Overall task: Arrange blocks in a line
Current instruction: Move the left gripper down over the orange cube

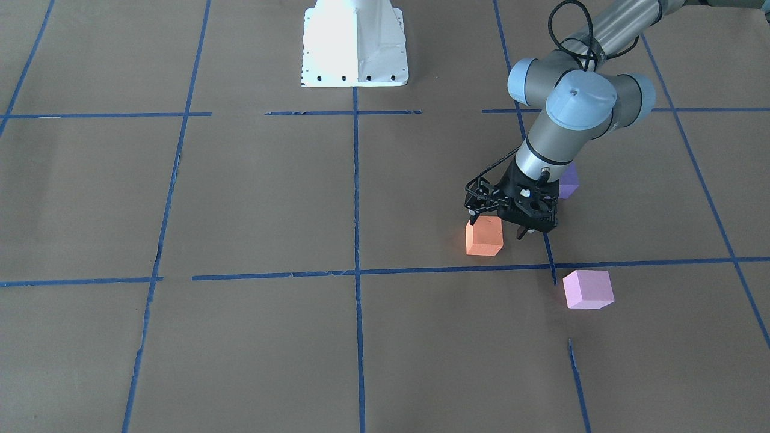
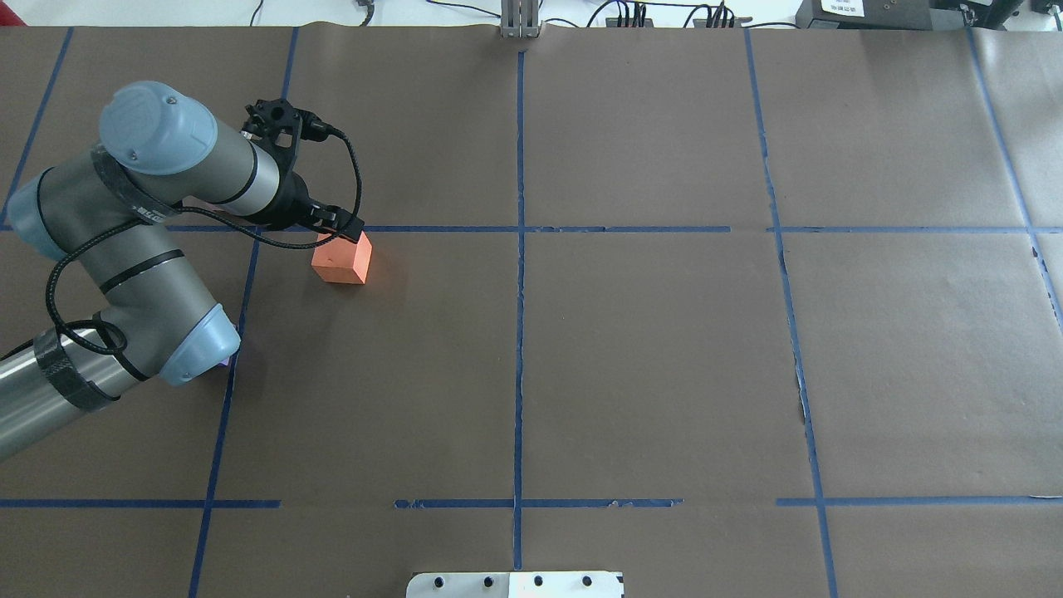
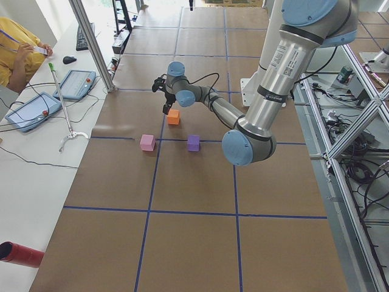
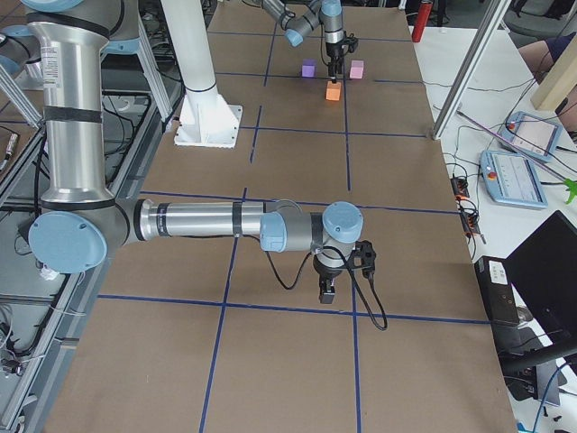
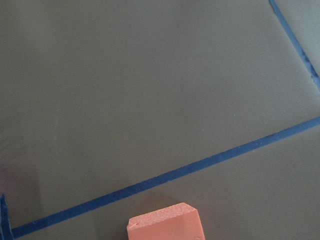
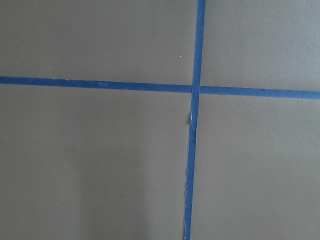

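Note:
The orange block (image 1: 484,236) rests on the brown paper; it also shows in the overhead view (image 2: 342,259) and at the bottom of the left wrist view (image 5: 165,226). My left gripper (image 1: 497,226) is open and empty, just above the block's operator-side edge, with one fingertip on each side. The dark purple block (image 1: 569,180) lies behind the left wrist, partly hidden. The pale pink block (image 1: 588,289) lies apart, nearer the operators' side. My right gripper (image 4: 329,290) hangs low over bare paper far from the blocks; I cannot tell if it is open or shut.
Blue tape lines (image 1: 356,198) cut the brown table cover into squares. The white robot base (image 1: 355,45) stands at mid table edge. An operators' bench with tablets (image 3: 30,109) runs along the far side.

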{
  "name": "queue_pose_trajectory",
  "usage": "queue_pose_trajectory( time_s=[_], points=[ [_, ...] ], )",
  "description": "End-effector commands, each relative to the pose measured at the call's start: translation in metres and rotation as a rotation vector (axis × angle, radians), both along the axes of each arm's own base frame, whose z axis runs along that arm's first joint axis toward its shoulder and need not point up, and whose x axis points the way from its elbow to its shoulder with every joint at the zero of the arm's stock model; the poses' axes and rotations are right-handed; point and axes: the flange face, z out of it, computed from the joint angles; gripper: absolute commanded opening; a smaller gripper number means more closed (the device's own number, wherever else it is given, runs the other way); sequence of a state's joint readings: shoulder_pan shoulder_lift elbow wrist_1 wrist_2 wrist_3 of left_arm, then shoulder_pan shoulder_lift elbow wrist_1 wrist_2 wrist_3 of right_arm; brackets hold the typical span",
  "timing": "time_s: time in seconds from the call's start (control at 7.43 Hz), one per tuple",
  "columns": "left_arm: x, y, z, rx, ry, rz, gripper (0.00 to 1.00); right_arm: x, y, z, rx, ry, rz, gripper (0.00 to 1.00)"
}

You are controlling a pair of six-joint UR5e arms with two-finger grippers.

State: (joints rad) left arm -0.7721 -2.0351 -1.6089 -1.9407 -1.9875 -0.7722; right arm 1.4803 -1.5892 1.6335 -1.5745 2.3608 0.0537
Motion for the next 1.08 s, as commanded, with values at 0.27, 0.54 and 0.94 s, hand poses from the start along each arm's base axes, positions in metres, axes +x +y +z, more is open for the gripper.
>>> queue_pose_trajectory(
  time_s=[0.27, 0.54, 0.94],
  points=[
    [0.022, -0.015, -0.007, -0.096, -0.088, 0.012, 1.0, 0.0, 0.0, 0.0, 0.001, 0.0, 0.0, 1.0],
    [0.027, -0.02, 0.005, -0.111, -0.11, 0.018, 1.0, 0.0, 0.0, 0.0, 0.001, 0.0, 0.0, 1.0],
    [0.035, -0.023, 0.011, -0.125, -0.115, 0.021, 1.0, 0.0, 0.0, 0.0, -0.001, 0.0, 0.0, 1.0]
  ],
)
